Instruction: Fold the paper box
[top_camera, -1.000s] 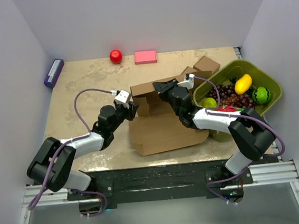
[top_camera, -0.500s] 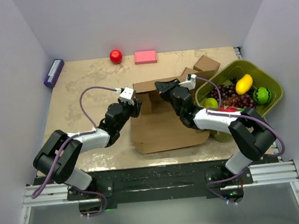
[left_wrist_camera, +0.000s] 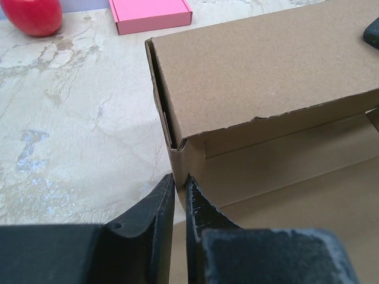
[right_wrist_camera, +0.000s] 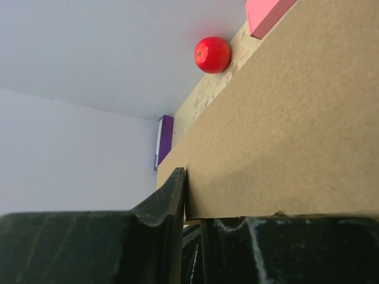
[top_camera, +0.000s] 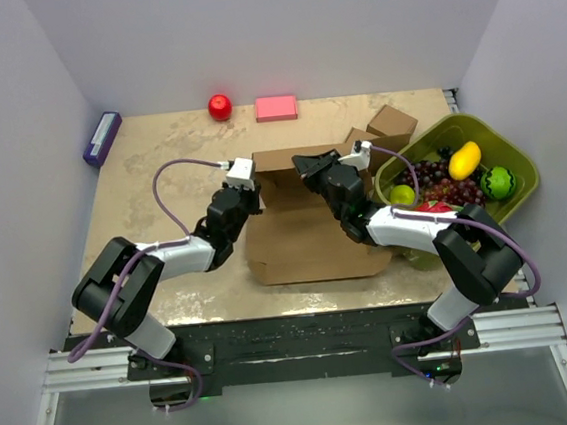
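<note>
Brown cardboard, the paper box [top_camera: 307,245] lay in the middle of the desk [top_camera: 149,175]. Its wide base panel was flat toward the near edge, and one long panel stood up along the far side. In the left wrist view this raised panel [left_wrist_camera: 266,65] met a short side wall at a corner, and that corner was not fully closed.

I judged the step in hand to be setting up the far wall and tucking in its left end. To do it well, I thought both arms should move together and slowly, so that the crease stays straight. The base should stay on the desk, and the pinch should stay close to the fold line so that the thin board does not tear.

My left hand [left_wrist_camera: 179,183] had its fingers almost together. The bottom of that corner sat between the tips, so I took it for a light pinch. My right hand [right_wrist_camera: 186,180] was closed on the edge of the raised panel [right_wrist_camera: 296,136], with one finger on each face.

Two small brown boxes [top_camera: 390,122] lay just behind the right end. A green basket [top_camera: 452,119] of fruit stood beside them. A red ball [top_camera: 219,106], a pink box [top_camera: 275,107] and a purple object [top_camera: 102,138] were along the far edge, well apart.
</note>
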